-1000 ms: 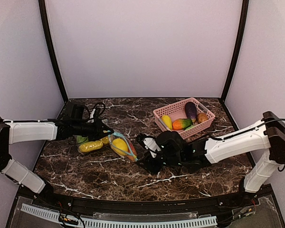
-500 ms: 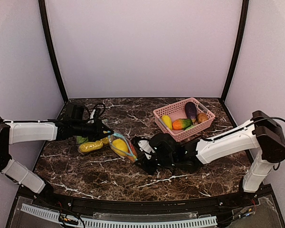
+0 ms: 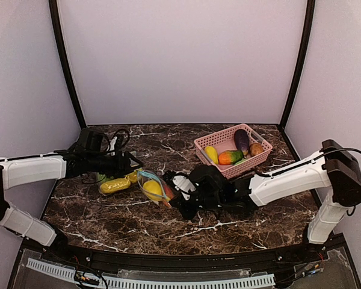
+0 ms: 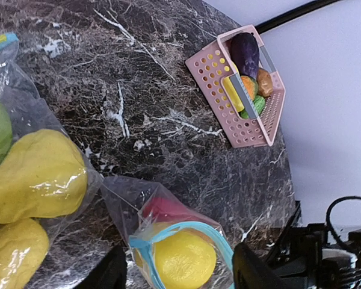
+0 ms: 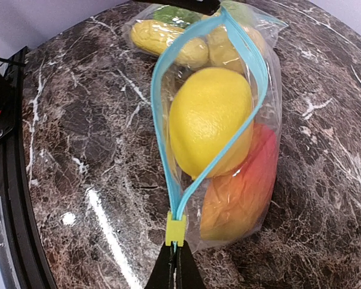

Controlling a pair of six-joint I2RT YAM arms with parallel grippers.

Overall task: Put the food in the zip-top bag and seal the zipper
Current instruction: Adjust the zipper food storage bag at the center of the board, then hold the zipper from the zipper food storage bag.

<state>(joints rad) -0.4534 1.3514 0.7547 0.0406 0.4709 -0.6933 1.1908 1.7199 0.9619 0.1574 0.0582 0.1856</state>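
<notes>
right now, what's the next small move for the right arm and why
Probably draw the right fingers, pinched shut on the small yellow plastic slider, slowly along the blue zipper track toward its far end. The track gapes around the glossy yellow toy lemon in the clear plastic zip-top bag. Go gently: the left fingers stand open, not gripping the bag.

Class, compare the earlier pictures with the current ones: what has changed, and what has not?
The right gripper moved left to the bag and shut on its yellow slider. The left gripper opened, releasing the bag. The pink basket and its food stayed put.
</notes>
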